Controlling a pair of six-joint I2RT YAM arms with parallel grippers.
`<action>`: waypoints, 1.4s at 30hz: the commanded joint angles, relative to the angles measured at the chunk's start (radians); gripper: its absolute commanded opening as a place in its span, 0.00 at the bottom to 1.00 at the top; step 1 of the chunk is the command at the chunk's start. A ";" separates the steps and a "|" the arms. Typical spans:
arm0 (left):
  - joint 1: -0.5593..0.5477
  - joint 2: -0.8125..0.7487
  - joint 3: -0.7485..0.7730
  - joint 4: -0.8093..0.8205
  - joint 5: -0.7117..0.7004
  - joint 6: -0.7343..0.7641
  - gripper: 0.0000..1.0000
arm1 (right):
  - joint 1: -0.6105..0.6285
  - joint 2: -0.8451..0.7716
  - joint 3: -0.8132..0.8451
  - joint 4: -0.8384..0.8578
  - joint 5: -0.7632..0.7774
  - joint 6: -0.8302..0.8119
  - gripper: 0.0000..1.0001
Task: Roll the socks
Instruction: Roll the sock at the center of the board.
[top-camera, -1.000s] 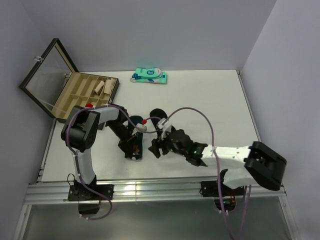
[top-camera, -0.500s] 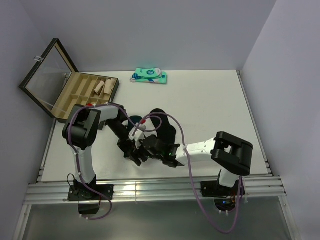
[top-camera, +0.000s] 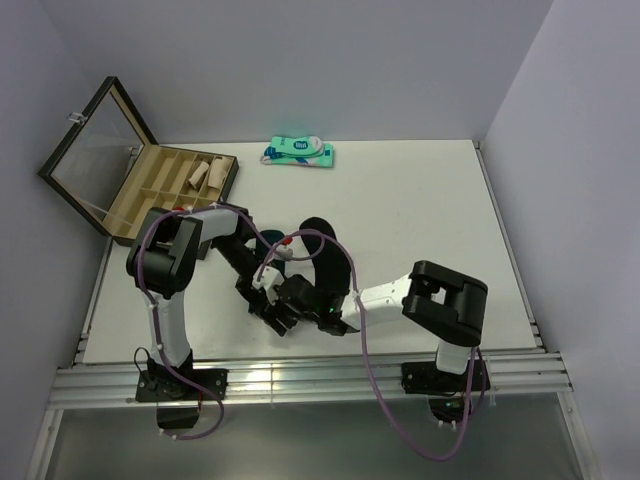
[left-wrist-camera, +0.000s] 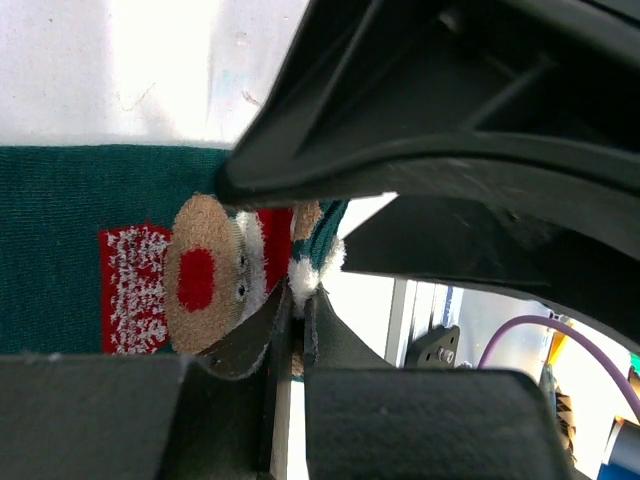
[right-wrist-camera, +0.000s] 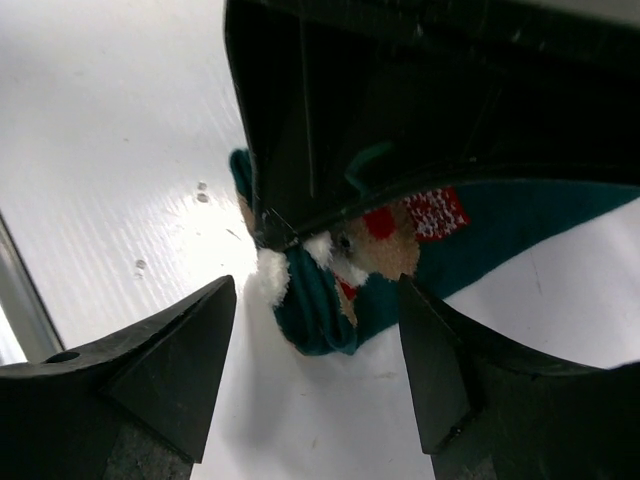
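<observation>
**Toe of the sock, gripped.** Green sock (left-wrist-camera: 60, 200) lies on the worktop (top-camera: 420, 200), toward 7 o'clock in the overhead view, with the cartoon figure (left-wrist-camera: 200, 270) by its toe. Left gripper (left-wrist-camera: 297, 305) is closed almost fully, pinching the toe edge (white fluff shows at the pinch). Right gripper (right-wrist-camera: 315, 300) is spread wide astride the same toe, grasping nothing. Black sock (top-camera: 322, 240) lies at 1 o'clock from both grippers.
</observation>
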 joint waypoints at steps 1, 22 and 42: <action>0.003 0.013 0.033 -0.031 0.028 0.016 0.00 | 0.010 0.018 0.036 0.008 0.045 -0.027 0.70; 0.018 -0.109 -0.057 0.206 0.035 -0.191 0.26 | 0.018 0.043 0.070 -0.036 0.096 0.020 0.14; 0.343 -0.589 -0.275 0.774 -0.035 -0.636 0.48 | -0.155 0.030 0.195 -0.285 -0.306 0.166 0.00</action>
